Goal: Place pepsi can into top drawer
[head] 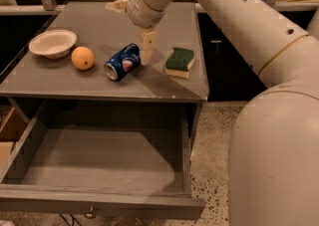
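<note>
- Pepsi can (123, 61): lies on its side on the counter (99, 21), near the middle, w/ one silver end turned to the front-left. It is not in the drawer.
- Orange (82, 57): just beside the can on its left, not touching it.
- Bowl (52, 43): pale and shallow, farther left, close to the orange and near the counter's left edge.
- Sponge (179, 61): green top w/ a yellow layer under it, at the right side of the counter, apart from the can.
- Tool (146, 51): hangs over the counter btw. the can and the sponge, pointing down, and its tip is just beside the can's rear-right end. I cannot tell if it touches the can. It carries nothing that I can see; it is spread wide open.
- Arm (224, 11): thick and cream-coloured, comes in from the right and fills the right part of the view.
- Top drawer (99, 160): pulled out wide under the counter's front edge, grey inside, w/ a small metal knob (90, 214) on the front panel.
- Floor (212, 170): light and speckled, seen at the right of the drawer. The room behind the counter is dark.
</note>
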Available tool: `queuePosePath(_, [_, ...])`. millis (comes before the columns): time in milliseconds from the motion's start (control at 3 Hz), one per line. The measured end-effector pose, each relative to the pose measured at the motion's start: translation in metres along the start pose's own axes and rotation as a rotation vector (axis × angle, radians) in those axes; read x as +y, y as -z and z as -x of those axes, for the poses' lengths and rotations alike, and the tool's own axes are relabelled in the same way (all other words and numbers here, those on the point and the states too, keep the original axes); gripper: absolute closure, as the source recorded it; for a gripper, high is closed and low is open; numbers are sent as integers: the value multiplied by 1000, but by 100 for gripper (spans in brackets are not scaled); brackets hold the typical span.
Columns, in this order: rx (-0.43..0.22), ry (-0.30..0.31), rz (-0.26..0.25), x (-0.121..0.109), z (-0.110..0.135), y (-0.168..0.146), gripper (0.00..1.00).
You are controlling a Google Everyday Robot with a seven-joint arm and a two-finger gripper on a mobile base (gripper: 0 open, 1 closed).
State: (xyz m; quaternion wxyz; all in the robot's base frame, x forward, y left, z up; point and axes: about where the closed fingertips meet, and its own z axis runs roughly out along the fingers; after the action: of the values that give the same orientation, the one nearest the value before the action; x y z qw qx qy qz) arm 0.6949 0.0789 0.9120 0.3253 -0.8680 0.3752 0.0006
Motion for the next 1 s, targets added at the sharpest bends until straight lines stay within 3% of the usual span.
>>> queuePosePath(667, [26,22,44,9,7,-12,0])
queuePosePath(1000, [23,39,81,18,15,-36,0])
